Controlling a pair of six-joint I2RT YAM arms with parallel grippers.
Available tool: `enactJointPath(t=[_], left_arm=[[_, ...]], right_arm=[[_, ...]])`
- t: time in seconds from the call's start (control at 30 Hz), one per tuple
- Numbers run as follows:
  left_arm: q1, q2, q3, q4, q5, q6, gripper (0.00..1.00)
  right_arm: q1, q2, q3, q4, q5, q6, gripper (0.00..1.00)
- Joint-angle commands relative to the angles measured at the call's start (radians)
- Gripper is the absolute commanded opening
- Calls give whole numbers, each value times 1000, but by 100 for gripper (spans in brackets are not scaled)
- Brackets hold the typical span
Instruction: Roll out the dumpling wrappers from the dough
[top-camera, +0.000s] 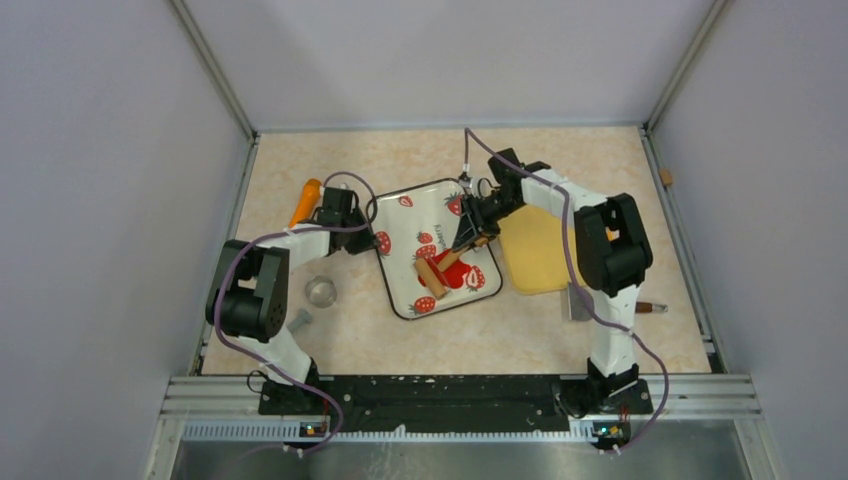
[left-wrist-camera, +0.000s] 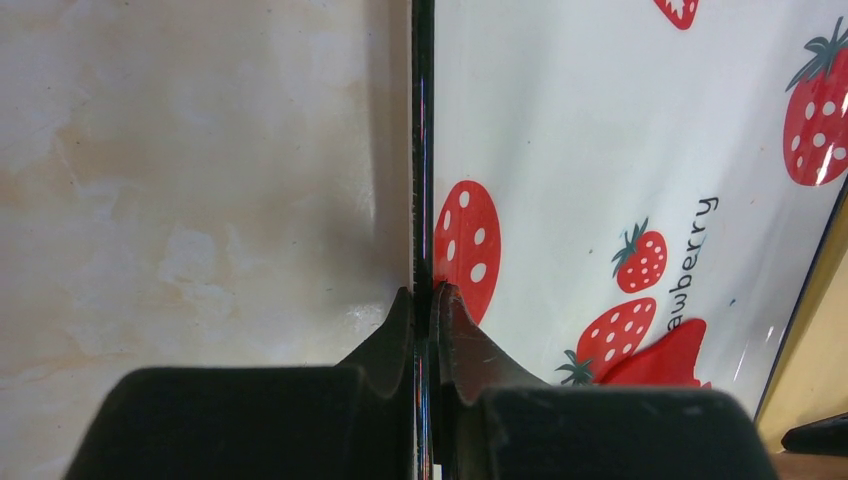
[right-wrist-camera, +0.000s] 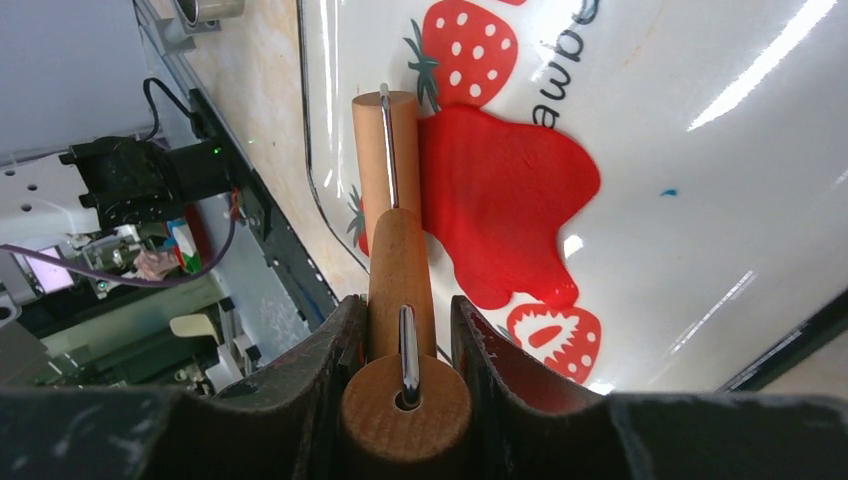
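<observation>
Pinning the strawberry tray by its black rim, the left fingers are squeezed together on it, likely so it can't skate across the counter. The right fingers clamp the wooden roller by its handle, barrel at the dough's edge. That ragged, flattened dough lies in the tray.

There's the dough, bright plain red, pressed out flat and thin into an uneven blob with wavy, lobed edges, nothing like a neat circle. It lies on the white strawberry-printed tray, toward its near edge, one side running under the wooden roller.
</observation>
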Motion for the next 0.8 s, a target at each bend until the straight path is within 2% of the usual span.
enactJointPath(t=[0.0, 0.3, 0.5, 0.57, 0.67, 0.77], left_arm=[[4, -34, -27, -57, -36, 12, 0], [4, -50, -34, -51, -34, 19, 0], [4, -67, -27, -34, 4, 64, 0], [4, -72, -23, -33, 10, 76, 6], [4, -78, -15, -34, 31, 89, 22], [4, -94, -3, -47, 48, 106, 35]], right_arm=[[35, 52, 7, 40, 195, -38, 0], [76, 65, 42, 55, 151, -27, 0], [122, 32, 161, 75, -84, -47, 0], [135, -7, 164, 92, -124, -47, 0], [141, -80, 144, 91, -152, -71, 0], [141, -168, 126, 39, -131, -162, 0]])
